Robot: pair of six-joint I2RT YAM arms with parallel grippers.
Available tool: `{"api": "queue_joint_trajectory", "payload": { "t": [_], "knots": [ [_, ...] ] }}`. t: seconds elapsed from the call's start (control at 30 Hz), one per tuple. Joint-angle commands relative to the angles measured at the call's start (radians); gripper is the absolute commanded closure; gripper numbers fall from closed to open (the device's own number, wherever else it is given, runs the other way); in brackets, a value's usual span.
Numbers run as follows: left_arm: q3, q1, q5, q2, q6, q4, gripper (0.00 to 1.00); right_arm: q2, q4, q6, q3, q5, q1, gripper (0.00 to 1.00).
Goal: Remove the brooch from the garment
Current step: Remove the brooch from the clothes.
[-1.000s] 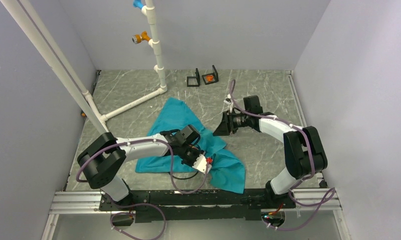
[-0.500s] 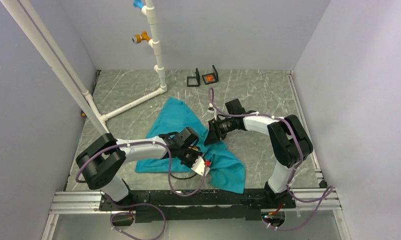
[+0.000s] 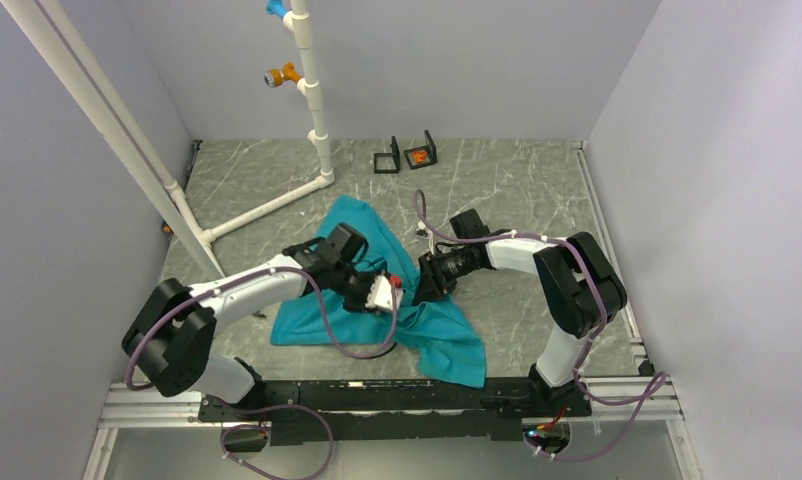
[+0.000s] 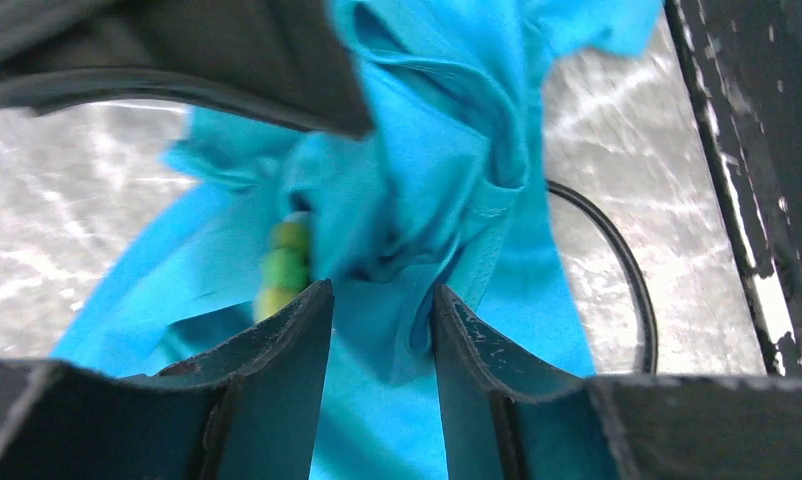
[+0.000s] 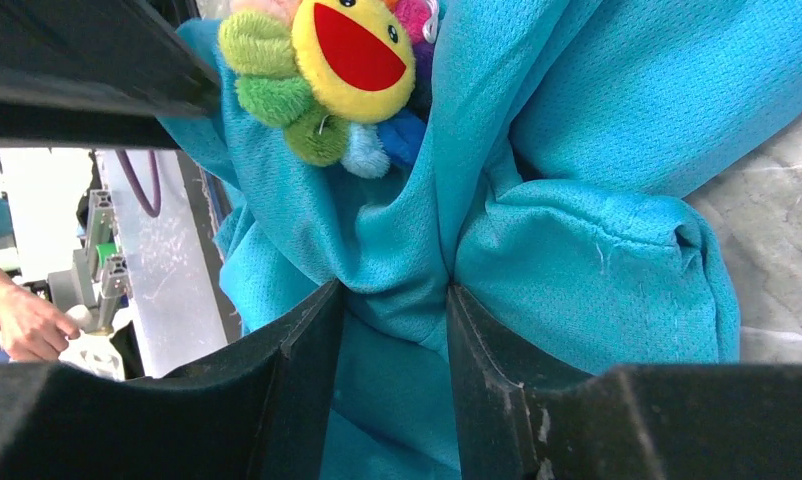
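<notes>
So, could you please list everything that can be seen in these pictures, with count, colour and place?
teal-blue cloth T-shirt: one, teal-blue, crumpled at the middle of the table, bunched up between the two arms.
multicoloured plush flower brooch: one, yellow smiling face with green, blue and pink petals, on the T-shirt just beyond the right fingers.
white plastic pipe frame: one, white, far left of the table.
pegs on the pipe: two, one blue, one orange.
small black square stands: two, black, far edge; the right one holds an orange piece.
grey marbled table: one, grey.
left fingers: two, black, part open around T-shirt cloth.
right fingers: two, black, part open around a T-shirt fold.
</notes>
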Motion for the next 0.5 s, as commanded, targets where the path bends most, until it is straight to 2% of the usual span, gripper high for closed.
{"api": "queue_joint_trajectory", "payload": {
  "t": [0.0, 0.3, 0.47],
  "knots": [
    [0.082, 0.087, 0.161, -0.051, -0.154, 0.001, 0.53, -0.04, 0.038, -0.001, -0.015, -0.008, 0.009, 0.55],
    [0.065, 0.111, 0.072, -0.017, -0.25, 0.189, 0.51, -0.068, 0.05, 0.018, -0.02, 0.002, 0.016, 0.54],
    [0.053, 0.08, 0.081, -0.001, -0.236, 0.168, 0.5, -0.075, 0.056, 0.021, -0.022, 0.006, 0.016, 0.53]
  ]
}}
